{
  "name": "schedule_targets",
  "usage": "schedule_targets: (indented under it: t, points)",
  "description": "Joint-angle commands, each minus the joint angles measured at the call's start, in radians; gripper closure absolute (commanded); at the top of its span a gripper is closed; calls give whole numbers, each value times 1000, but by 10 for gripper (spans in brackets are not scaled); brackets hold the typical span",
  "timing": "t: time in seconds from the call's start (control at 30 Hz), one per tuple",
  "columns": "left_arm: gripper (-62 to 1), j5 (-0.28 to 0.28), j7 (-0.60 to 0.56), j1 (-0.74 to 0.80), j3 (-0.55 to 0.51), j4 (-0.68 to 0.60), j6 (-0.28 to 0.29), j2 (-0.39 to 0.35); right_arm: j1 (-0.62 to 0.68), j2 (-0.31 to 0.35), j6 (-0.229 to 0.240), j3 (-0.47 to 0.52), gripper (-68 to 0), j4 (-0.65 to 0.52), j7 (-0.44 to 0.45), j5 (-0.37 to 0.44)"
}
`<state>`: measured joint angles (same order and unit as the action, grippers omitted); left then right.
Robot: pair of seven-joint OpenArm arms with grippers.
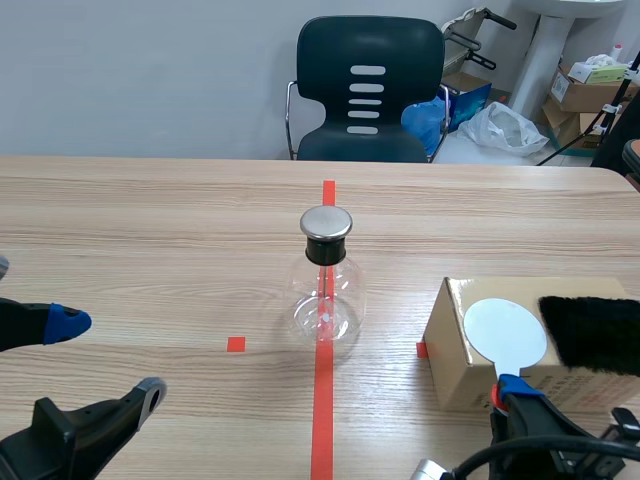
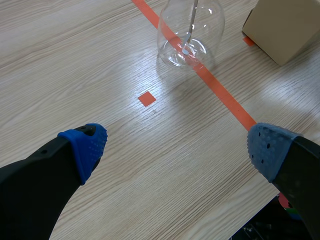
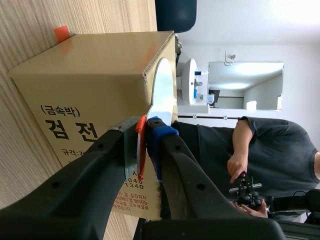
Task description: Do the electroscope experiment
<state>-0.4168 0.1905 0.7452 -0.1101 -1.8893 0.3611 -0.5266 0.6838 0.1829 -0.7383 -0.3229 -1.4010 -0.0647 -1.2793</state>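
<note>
Right wrist view: right fingers (image 3: 161, 134) clamped on the disc handle (image 3: 141, 150); left fingers (image 2: 85, 145) apart; sloppy lift could knock the flask (image 1: 325, 295) at 9 o'clock.

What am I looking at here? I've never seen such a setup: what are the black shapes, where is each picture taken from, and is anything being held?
Two black robot arms work at a wooden table. The wide picture looks out from between them. The other two come from a camera on each arm's wrist, looking past that arm's two fingers. The left gripper is open and holds nothing. The right gripper is shut on the red handle of a white disc, which it holds upright at a cardboard box beside a piece of black fur. In the middle, on the red tape line, stands a clear glass flask with a metal cap: the electroscope.
</note>
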Motion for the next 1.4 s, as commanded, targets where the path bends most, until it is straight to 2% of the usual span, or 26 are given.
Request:
schedule_targets:
  t: [0.0, 0.1, 0.27, 0.57, 0.63, 0.77, 0.93, 1.13, 1.37]
  points:
    - [-592, -10, -16, 2, -3, -13, 1, -4, -5, 8, -45, 3, -9, -13, 0, 0]
    - [-536, -10, -31, 2, -3, -13, 1, -11, -5, 8, -45, 3, -9, -13, 0, 0]
    - [-350, -11, -78, 2, -3, -13, 1, -40, -5, 8, -45, 3, -9, -13, 5, 0]
    - [-108, -13, -202, 2, 59, -13, -2, -117, -6, 8, -45, 4, -9, -13, 3, -12]
    - [-86, -13, -226, -1, 86, -13, -10, -132, -8, 10, -45, 4, -9, -13, 2, -15]
    - [-84, -6, -285, -1, 136, -13, -34, -154, -2, 25, -45, 4, -10, -25, -8, -19]
    - [-55, -6, -299, -50, 198, 11, -89, -170, 32, 47, -45, 3, -10, -133, -50, -19]
    - [-55, -6, -300, -163, 284, 97, -117, -170, 54, 83, -45, -10, -10, -253, -90, -24]
    - [-55, -6, -307, -317, 416, 228, -172, -169, -26, 142, -45, -94, -10, -289, -242, -57]
